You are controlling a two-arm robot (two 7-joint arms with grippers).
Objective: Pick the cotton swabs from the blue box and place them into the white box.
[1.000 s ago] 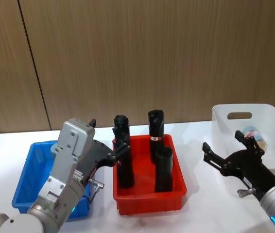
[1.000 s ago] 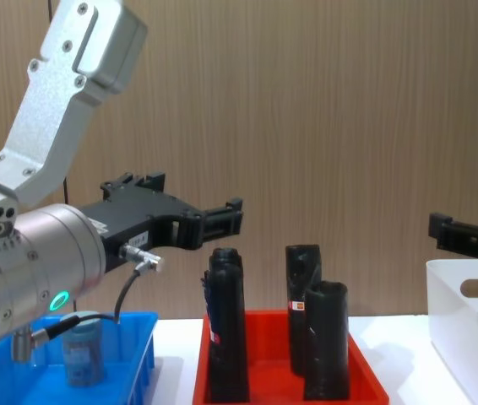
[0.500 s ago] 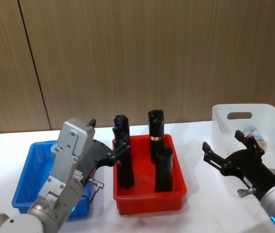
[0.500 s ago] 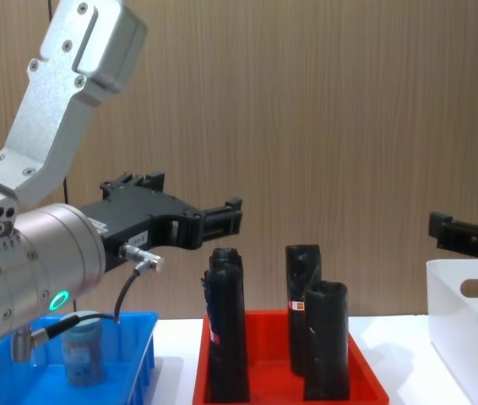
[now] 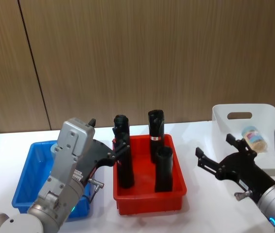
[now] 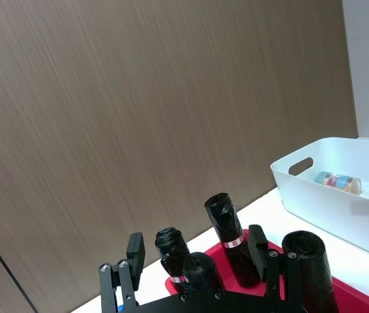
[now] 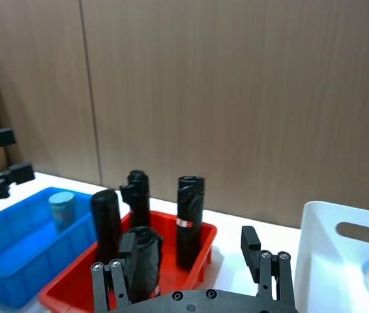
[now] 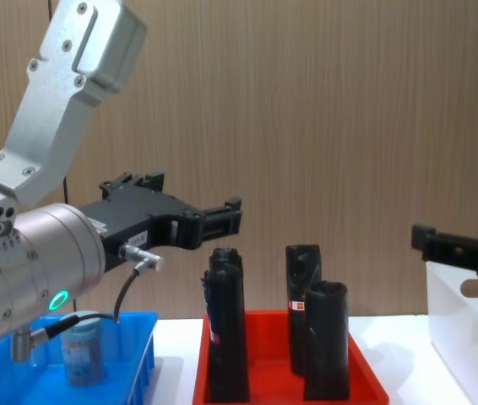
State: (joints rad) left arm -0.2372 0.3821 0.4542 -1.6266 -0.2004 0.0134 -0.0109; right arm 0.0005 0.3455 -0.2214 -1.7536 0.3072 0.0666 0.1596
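One jar of cotton swabs [image 8: 81,358] stands upright in the blue box [image 5: 29,171], also seen as the jar [image 7: 61,207] in the box [image 7: 12,244]. A second jar [image 5: 253,137] lies on its side in the white box [image 5: 223,110]. My left gripper [image 5: 107,136] hangs open above the blue box's right edge, level with the black rolls' tops, holding nothing. My right gripper [image 5: 215,146] is open and empty over the table between the red tray and the white box, its fingers [image 8: 426,237] at the white box's [image 8: 458,337] rim height.
A red tray [image 5: 149,201] stands between the two boxes and holds several tall black rolls [image 5: 123,160] with red labels. They rise close to my left gripper's fingertips. A wooden wall runs behind the white table [image 5: 200,194].
My right gripper has shifted a little left, away from the white box and toward the red tray, uncovering the jar inside the white box. The left arm has not moved.
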